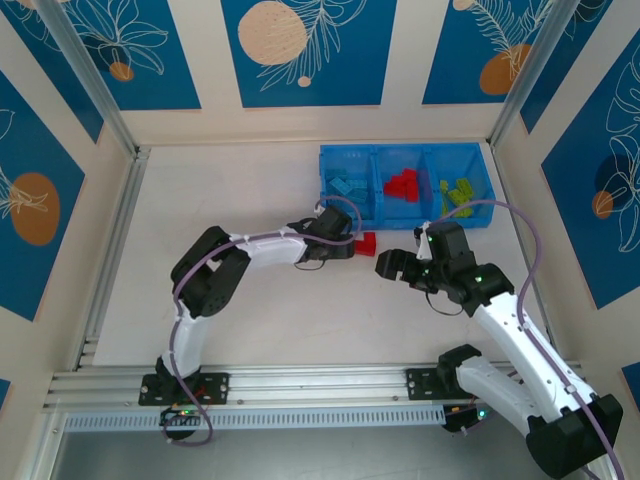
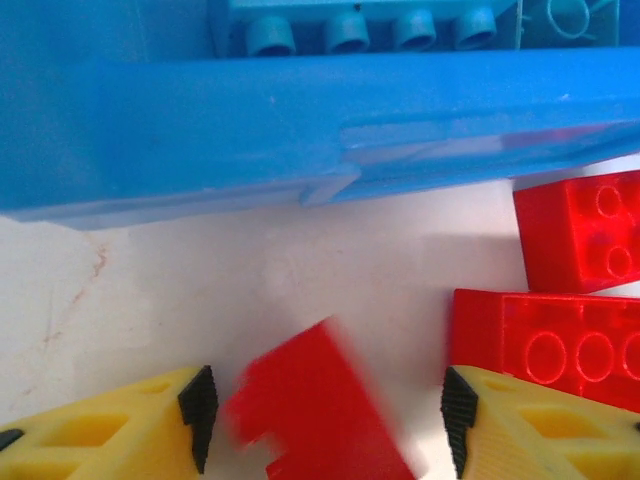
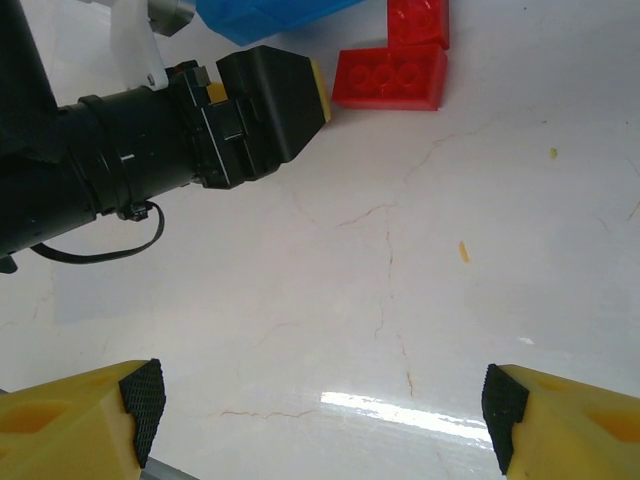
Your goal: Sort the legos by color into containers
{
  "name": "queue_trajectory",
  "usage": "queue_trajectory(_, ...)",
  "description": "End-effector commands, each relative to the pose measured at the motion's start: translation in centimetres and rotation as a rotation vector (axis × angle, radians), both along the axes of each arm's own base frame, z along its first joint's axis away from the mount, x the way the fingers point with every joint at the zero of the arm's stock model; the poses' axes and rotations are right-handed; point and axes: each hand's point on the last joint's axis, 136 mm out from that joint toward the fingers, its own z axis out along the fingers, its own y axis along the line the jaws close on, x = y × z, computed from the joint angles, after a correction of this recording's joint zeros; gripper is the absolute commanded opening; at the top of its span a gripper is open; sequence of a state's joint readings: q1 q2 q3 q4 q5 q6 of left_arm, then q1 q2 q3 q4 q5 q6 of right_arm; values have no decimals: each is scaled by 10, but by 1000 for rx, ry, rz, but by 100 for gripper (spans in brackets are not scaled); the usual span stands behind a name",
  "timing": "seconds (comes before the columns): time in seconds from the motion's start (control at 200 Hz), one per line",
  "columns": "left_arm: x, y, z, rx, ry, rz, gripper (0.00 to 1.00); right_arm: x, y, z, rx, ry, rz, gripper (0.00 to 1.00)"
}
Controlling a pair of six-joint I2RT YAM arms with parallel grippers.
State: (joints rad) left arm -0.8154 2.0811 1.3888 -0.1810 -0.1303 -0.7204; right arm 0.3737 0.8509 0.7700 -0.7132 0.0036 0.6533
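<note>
The blue tray of containers (image 1: 400,148) stands at the back right; light blue legos (image 1: 350,187) lie in its left compartment, red ones (image 1: 403,185) in the middle, green ones (image 1: 458,192) in the right. My left gripper (image 1: 345,243) sits low at the tray's front wall (image 2: 300,130). Its jaws (image 2: 328,420) stand on either side of a blurred, tilted red lego (image 2: 320,410), with small gaps showing. Two more red legos (image 2: 585,235) (image 2: 560,350) lie just right of it. My right gripper (image 3: 322,420) hovers open over bare table, nothing between its fingers.
In the right wrist view the left arm's black wrist (image 3: 150,150) crosses the upper left, with the two red legos (image 3: 390,77) beyond it. Metal rails (image 1: 110,250) run along the left and near edges. Walls enclose the table.
</note>
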Motion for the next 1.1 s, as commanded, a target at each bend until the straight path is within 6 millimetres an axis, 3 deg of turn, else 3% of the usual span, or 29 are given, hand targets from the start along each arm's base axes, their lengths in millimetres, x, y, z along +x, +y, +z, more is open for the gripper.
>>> queue_trajectory(0.0,-1,0,-13,23,37,-26,59,-4,1,-4,-13,8,23,85)
queue_trajectory(0.045,-3,1,-16,31,42,-27,58,-4,0,-3,-13,8,21,85)
queue_trajectory(0.22,-10,5,-16,24,51,-40,37,-7,0,-5,-12,17,18,85)
queue_trajectory(0.335,-19,8,-6,6,48,-53,31,-10,0,-4,-5,19,17,85)
queue_trajectory(0.42,-31,6,12,-14,33,-79,25,-12,-1,0,4,11,12,85)
queue_trajectory(0.565,-47,-7,72,-31,-97,-142,19,-17,-4,10,17,-20,-1,85)
queue_trajectory(0.645,-35,-9,99,-8,-168,-131,19,-17,-6,17,18,-44,-10,85)
queue_trajectory(0.815,36,-10,123,108,-267,-59,19,-18,-9,21,18,-57,-26,85)
queue_trajectory(0.905,55,-29,136,96,-308,-91,17,-21,-11,20,4,-49,-28,85)
queue_trajectory(1.095,69,-96,189,-81,-445,-243,18,-23,-21,22,-10,-78,-69,85)
